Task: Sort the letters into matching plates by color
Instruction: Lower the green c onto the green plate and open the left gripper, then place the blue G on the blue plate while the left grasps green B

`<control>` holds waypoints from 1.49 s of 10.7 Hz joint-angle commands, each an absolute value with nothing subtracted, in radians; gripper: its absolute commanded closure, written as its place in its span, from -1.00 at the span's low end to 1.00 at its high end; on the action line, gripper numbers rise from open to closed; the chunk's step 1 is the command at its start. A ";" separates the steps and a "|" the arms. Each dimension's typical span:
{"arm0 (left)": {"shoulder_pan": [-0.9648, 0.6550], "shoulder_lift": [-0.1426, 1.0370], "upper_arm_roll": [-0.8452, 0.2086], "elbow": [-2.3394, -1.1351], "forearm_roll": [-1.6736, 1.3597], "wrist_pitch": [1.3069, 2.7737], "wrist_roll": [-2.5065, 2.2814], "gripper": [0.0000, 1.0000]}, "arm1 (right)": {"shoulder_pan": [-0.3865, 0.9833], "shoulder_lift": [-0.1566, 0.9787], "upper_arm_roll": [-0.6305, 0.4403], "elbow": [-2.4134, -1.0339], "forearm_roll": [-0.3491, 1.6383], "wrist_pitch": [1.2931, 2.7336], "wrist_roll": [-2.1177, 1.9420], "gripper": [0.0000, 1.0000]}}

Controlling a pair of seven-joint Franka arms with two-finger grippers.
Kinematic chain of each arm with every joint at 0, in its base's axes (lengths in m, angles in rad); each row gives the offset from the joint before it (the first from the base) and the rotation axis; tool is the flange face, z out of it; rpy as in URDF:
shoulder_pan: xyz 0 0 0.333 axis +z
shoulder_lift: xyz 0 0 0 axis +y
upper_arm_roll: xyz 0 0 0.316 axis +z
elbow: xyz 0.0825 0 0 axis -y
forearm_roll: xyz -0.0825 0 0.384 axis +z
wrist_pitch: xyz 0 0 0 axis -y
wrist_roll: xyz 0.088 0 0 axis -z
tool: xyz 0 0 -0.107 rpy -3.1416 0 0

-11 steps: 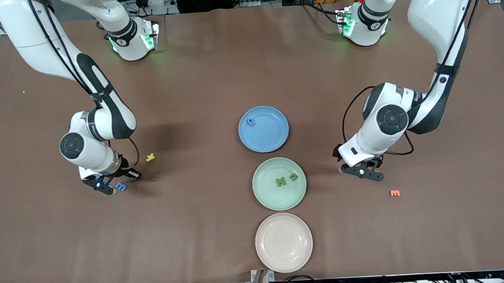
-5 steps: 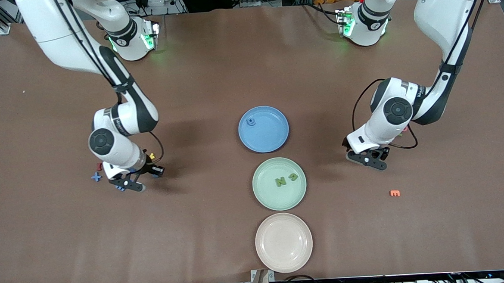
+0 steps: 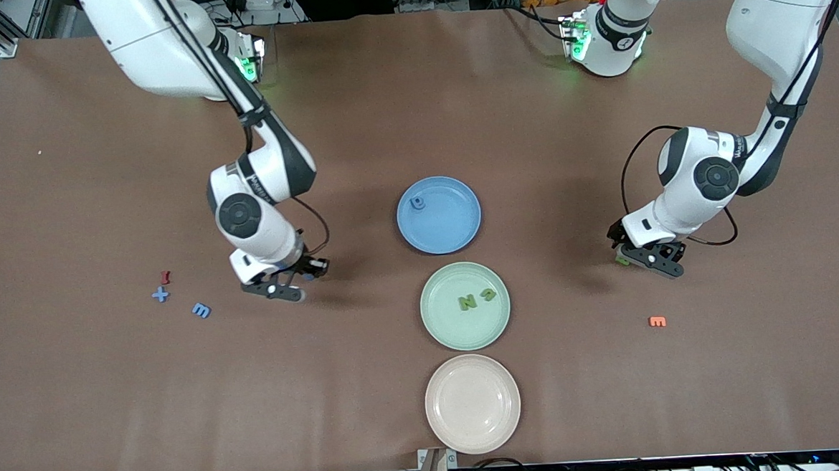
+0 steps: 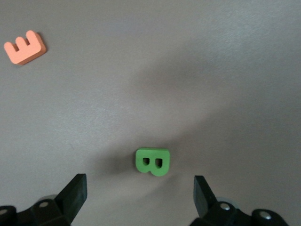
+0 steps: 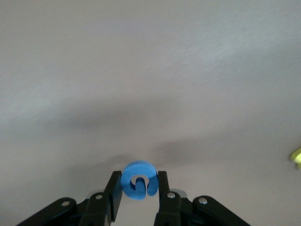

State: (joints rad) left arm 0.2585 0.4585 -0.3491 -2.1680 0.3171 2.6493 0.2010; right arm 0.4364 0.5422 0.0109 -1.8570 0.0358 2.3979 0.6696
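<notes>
My right gripper (image 5: 138,187) is shut on a rounded blue letter (image 5: 138,180) and hangs above bare table between the loose letters at the right arm's end and the blue plate (image 3: 451,226). That plate holds one blue letter (image 3: 418,202). The mint green plate (image 3: 453,328) carries two green letters (image 3: 467,302). The beige plate (image 3: 472,403) has nothing in it. My left gripper (image 4: 140,189) is open, low over a green letter B (image 4: 153,161) lying flat on the table. An orange letter E (image 4: 25,47) lies apart from it, nearer the front camera.
A red letter (image 3: 165,277), a blue plus (image 3: 160,295) and a blue letter E (image 3: 201,310) lie together toward the right arm's end. A yellow piece (image 5: 296,157) shows at the edge of the right wrist view.
The right arm has carried the blue letter away from the loose letters toward the plates. The left arm has drifted from beside the green plate toward its own end, over the green B.
</notes>
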 commanded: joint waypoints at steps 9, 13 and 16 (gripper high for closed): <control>0.339 0.499 -0.433 -2.200 0.342 2.706 0.313 -1.00 | 0.808 0.695 0.014 -1.565 0.054 2.307 1.043 0.61; 0.339 0.509 -0.433 -2.194 0.342 2.706 0.316 -0.81 | 0.822 0.721 0.060 -1.554 0.040 2.309 1.051 0.10; 0.336 0.520 -0.433 -2.184 0.342 2.706 0.322 -0.56 | 0.818 0.721 0.060 -1.555 -0.056 2.312 1.039 -1.00</control>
State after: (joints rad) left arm 0.3235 0.5051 -0.4206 -2.1973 0.3177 2.6940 0.3102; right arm 0.8250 0.7074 0.0553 -1.5816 0.0135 2.3240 1.0358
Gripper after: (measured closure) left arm 0.137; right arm 0.507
